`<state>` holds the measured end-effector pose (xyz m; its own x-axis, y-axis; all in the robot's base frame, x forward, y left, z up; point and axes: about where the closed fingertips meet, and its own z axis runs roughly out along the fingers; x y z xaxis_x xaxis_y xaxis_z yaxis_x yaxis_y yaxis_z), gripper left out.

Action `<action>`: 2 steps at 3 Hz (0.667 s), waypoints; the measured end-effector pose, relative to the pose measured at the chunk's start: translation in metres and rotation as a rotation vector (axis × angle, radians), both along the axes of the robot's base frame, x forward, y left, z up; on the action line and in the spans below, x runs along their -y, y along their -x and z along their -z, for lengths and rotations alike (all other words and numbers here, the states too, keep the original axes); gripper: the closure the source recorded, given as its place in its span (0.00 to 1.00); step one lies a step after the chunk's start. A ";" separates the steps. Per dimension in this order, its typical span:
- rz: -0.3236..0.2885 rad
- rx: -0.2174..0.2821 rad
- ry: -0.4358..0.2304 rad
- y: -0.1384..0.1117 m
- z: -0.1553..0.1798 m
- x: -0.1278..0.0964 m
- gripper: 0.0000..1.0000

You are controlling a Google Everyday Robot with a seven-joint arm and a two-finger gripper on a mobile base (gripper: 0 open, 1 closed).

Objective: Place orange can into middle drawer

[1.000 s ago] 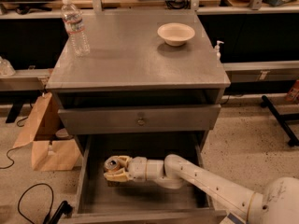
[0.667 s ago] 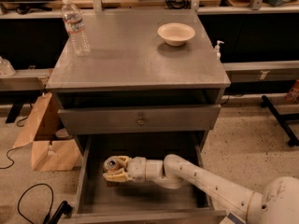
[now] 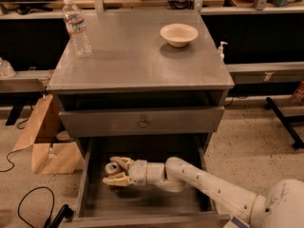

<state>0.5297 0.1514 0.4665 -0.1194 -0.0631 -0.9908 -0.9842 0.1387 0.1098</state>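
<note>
**Operator:** Where is my gripper?

**Observer:** Your gripper (image 3: 114,171) is down inside the middle drawer (image 3: 142,202), which is pulled out from under the desk (image 3: 137,63). It sits in the left half of the drawer, towards the back. The white arm (image 3: 204,185) reaches it from the lower right, crossing the drawer's floor.

**Operator:** And the fingers?

**Observer:** Your two yellowish fingers (image 3: 118,180) are opening around the orange can (image 3: 112,168), one on the far side and one on the near side. The can's silver top faces up between them. I cannot tell whether its base touches the drawer floor.

**Operator:** What else do you see?

**Observer:** Above your gripper is a closed drawer front (image 3: 104,122) with a small round knob (image 3: 142,124). On the desk, a clear water bottle (image 3: 76,27) stands at the back left corner. A pale bowl (image 3: 179,34) sits towards the back right, well apart from the bottle. A small pump bottle (image 3: 221,49) stands just past the desk's right edge. A cardboard box (image 3: 47,141) lies on the floor to the left of the drawers.
</note>
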 end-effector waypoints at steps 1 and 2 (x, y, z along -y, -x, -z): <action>-0.007 -0.002 0.002 0.000 -0.002 -0.003 0.00; -0.021 -0.008 0.009 -0.002 -0.006 -0.007 0.00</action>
<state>0.5315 0.1586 0.4724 -0.1260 -0.0750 -0.9892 -0.9861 0.1187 0.1166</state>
